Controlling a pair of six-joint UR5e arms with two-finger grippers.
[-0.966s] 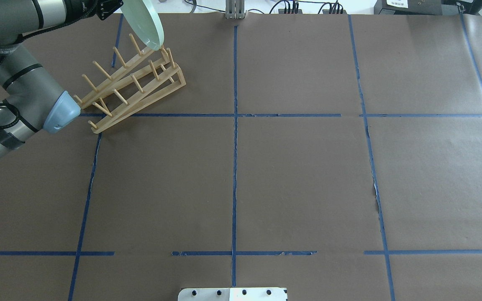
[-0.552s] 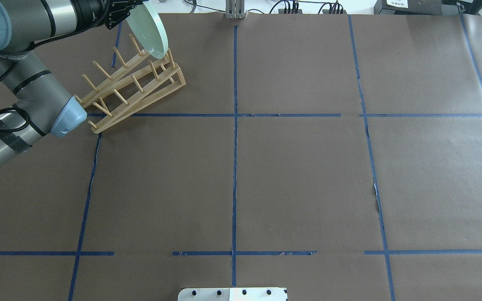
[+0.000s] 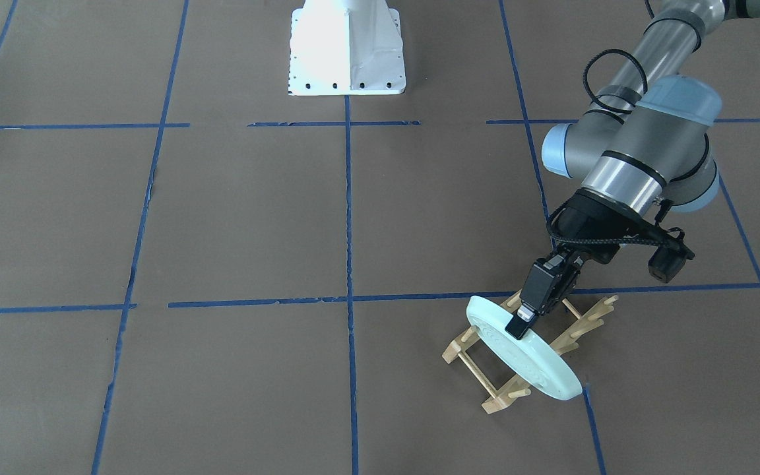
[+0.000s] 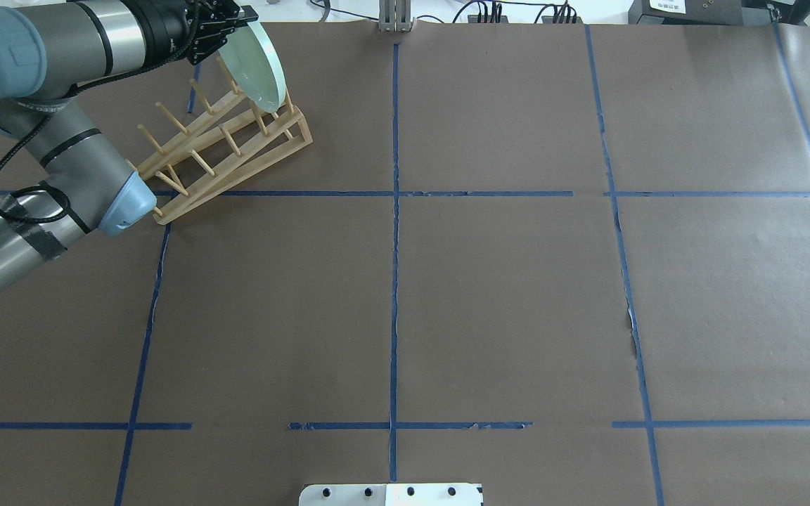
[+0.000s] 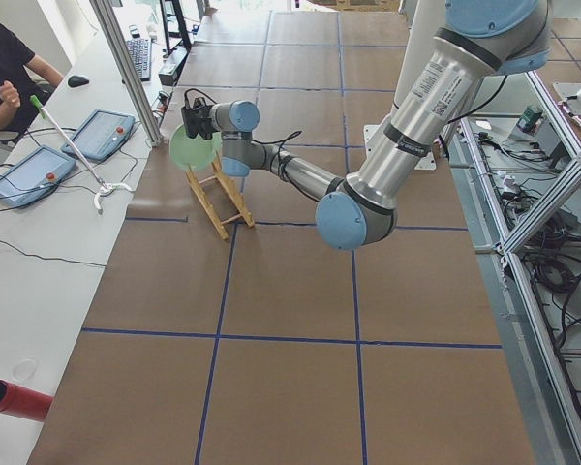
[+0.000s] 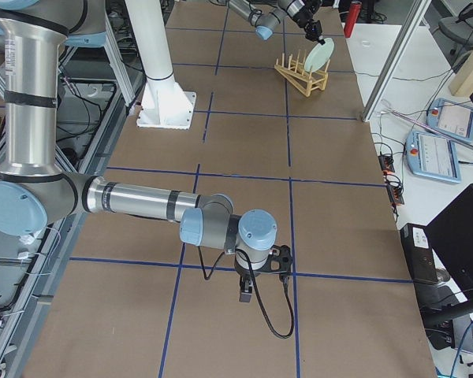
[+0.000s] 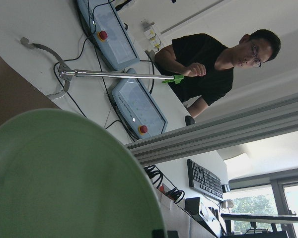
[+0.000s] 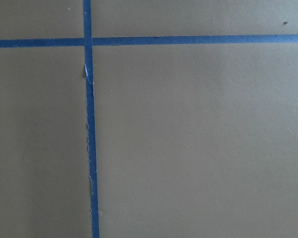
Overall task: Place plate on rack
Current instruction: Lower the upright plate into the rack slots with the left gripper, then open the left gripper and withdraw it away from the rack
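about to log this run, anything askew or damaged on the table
The small light wooden peg rack sits skewed to the blue tape grid, and the brown paper cover is torn beside one tape line. The round mint-green plate leans tilted at the rack's far end, clamped by the left gripper.

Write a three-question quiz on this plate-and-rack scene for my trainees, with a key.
1. True or false: the plate is held level, like a tray.
2. Which pincer grips the plate's rim? A. left B. right C. neither
3. Fill in: the plate is at the end of the rack ____ from the robot's base.

Key
1. False: it is steeply tilted.
2. A: the left pincer is shut on the rim.
3. Farthest.
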